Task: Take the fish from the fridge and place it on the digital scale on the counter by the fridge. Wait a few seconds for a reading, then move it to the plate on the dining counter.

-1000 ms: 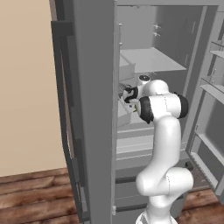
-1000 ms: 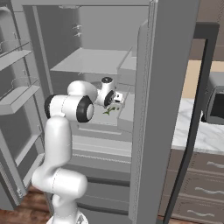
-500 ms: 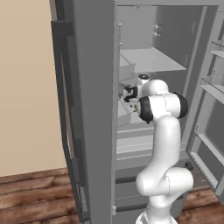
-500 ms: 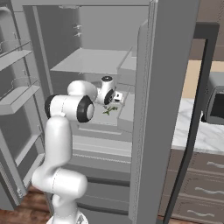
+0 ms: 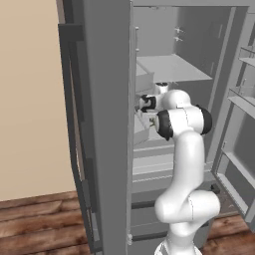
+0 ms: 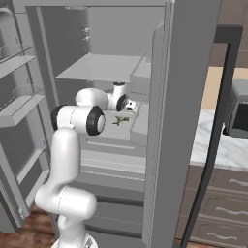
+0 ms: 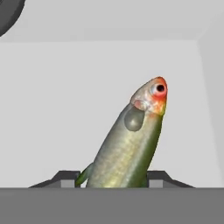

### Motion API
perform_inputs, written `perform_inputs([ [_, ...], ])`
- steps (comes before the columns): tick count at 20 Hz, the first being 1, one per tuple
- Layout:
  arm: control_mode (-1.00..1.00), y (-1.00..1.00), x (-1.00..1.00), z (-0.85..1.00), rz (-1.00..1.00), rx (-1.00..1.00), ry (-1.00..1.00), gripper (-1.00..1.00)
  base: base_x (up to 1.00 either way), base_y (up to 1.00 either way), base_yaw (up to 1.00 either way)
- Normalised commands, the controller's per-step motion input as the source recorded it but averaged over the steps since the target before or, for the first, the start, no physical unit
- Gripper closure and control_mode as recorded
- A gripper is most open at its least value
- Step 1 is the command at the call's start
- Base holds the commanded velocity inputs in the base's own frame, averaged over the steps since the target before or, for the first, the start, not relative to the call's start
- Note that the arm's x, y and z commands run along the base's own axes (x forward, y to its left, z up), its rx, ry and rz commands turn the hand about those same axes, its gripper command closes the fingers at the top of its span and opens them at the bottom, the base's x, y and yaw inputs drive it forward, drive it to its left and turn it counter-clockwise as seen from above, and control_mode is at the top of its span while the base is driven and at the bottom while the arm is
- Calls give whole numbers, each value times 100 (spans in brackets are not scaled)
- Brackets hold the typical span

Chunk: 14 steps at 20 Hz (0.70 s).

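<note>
The fish (image 7: 127, 144) is olive-yellow with a red-orange snout and lies on a pale shelf inside the open grey fridge (image 6: 184, 72). It rises between my two dark fingertips (image 7: 65, 178), which press against both of its sides. My gripper (image 7: 114, 178) is shut on the fish's rear body. From the right base view the fish (image 6: 120, 120) is a small dark-green streak on the shelf just under my gripper (image 6: 121, 114). In the left base view my gripper (image 5: 145, 115) reaches in behind the fridge's centre post. At the right edge stands the counter (image 6: 213, 145), a narrow marble top.
A wider shelf (image 6: 101, 68) hangs just above my hand. The open fridge door (image 6: 14, 97) with its bins stands to the left. A grey toaster oven (image 6: 237, 109) sits on the counter, above dark drawers (image 6: 218, 193). Wood floor lies below.
The fingers have closed in on the fish. The arm and the fish have shifted slightly.
</note>
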Motion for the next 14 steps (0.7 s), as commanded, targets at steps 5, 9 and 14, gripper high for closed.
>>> perform_inputs([
  [5, -100, -2, -72, -19, 1, 2, -6, 100, 0, 0, 0],
  [9, -100, -2, -69, -12, 1, 2, -11, 100, 0, 0, 0],
  [14, -100, -1, -64, -28, 0, 1, -5, 100, 0, 0, 0],
])
